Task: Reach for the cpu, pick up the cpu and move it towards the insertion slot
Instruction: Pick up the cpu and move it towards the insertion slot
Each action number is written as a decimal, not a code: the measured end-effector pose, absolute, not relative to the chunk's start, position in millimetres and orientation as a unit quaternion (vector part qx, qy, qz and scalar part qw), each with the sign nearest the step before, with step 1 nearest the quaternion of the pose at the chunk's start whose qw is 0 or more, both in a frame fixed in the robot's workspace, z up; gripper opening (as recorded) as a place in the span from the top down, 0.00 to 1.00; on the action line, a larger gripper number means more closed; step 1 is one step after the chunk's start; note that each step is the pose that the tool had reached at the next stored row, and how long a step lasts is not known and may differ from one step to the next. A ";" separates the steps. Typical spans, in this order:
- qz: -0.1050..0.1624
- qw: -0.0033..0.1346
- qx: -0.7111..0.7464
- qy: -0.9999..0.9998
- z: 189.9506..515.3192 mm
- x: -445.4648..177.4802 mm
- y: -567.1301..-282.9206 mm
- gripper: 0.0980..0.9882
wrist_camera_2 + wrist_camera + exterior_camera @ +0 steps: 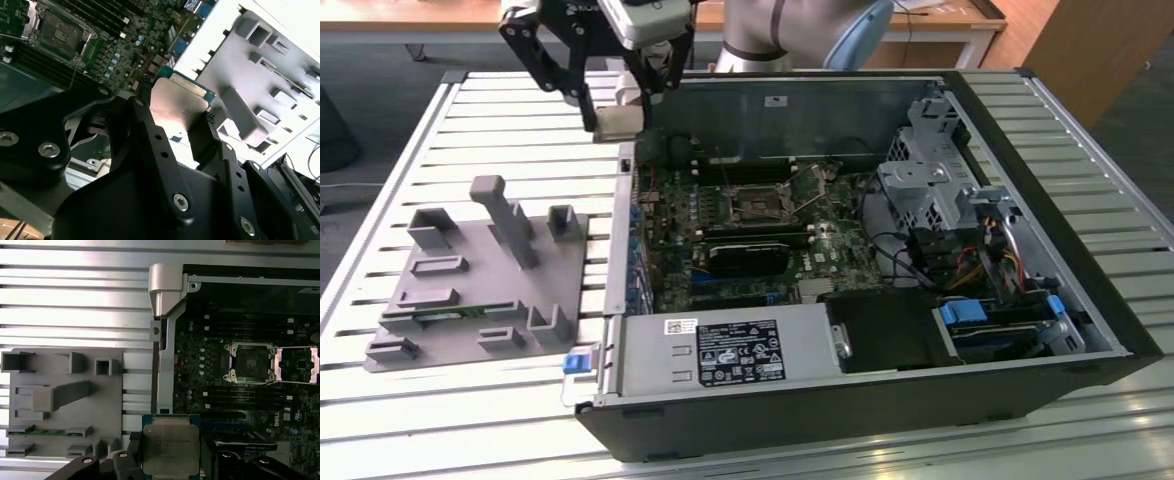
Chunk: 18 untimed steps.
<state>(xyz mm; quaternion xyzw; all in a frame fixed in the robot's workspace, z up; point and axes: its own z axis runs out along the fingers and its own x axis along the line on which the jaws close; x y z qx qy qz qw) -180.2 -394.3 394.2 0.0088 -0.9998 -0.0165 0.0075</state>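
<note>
Pincer (170, 460) clamped on the cpu (170, 450), black fingers (131, 447) pressing two opposite edges; the second wrist view shows the same hold, cpu (179, 102) flat between the fingers (204, 131), silvery lid showing, green rim at the outer edge. In the exterior view the pincer (616, 118) hangs up high at the back corner of the open computer case (1067, 300) on the exterior view's left, with the pale cpu (616, 122) at its tips, lifted clear of the slatted counter (480, 120).

Under the held chip, in the first wrist view, sits the metal side edge of the case (165, 365), grey tray (65, 400) to one side, motherboard (220, 370) to the other. Green memory stick (37, 431) lying in a tray recess. Tray (480, 275) rests on the counter just beside the case on the exterior view's left.

Further off, the insertion slot (250, 362) on the motherboard, shiny metal frame, its hinged plate flipped open beside it, dark socket exposed. Cpu well apart from it, not over it. Slot also seen in the second wrist view (59, 34) and the exterior view (758, 203), mid-board. Black heatsink block (747, 257) just in front of the slot; power supply (727, 352) with a label at the near case wall.
</note>
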 end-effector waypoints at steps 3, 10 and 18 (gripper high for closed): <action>-0.017 0.007 0.009 -1.000 394.1 -175.3 -390.4 0.50; -0.017 0.007 0.009 -1.000 393.9 -164.5 -379.3 0.50; -0.017 0.007 0.009 -1.000 393.6 -152.5 -365.4 0.50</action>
